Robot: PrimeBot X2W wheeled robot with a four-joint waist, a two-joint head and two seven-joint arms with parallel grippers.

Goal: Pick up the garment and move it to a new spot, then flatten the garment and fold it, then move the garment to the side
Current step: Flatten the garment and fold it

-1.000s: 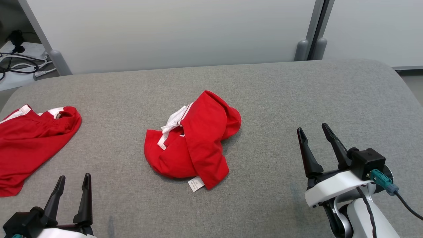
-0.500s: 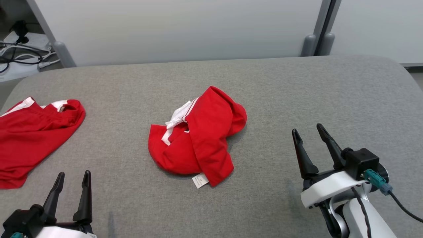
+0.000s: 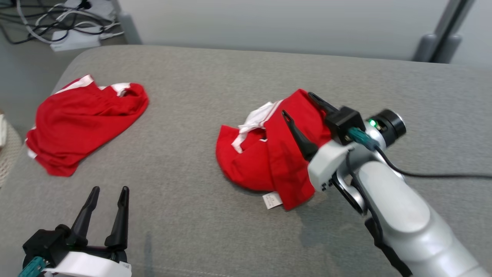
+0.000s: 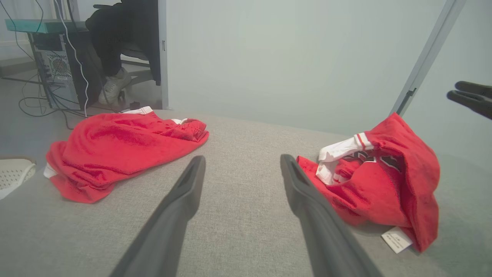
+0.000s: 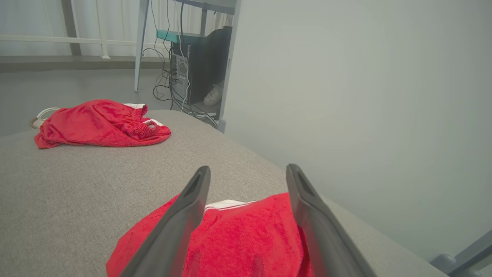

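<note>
Grey surface point(image 3: 192, 77), right arm point(image 3: 392, 207) outstretched over garment point(image 3: 269, 161), fingers point(image 3: 296, 133) apart.

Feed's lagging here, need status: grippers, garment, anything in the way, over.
Left gripper open, at near edge. Right gripper open over crumpled red garment, nothing gripped. Second red garment off left, not in the way.

Crumpled red garment point(image 3: 269, 157) with white trim lies mid-surface.
</note>
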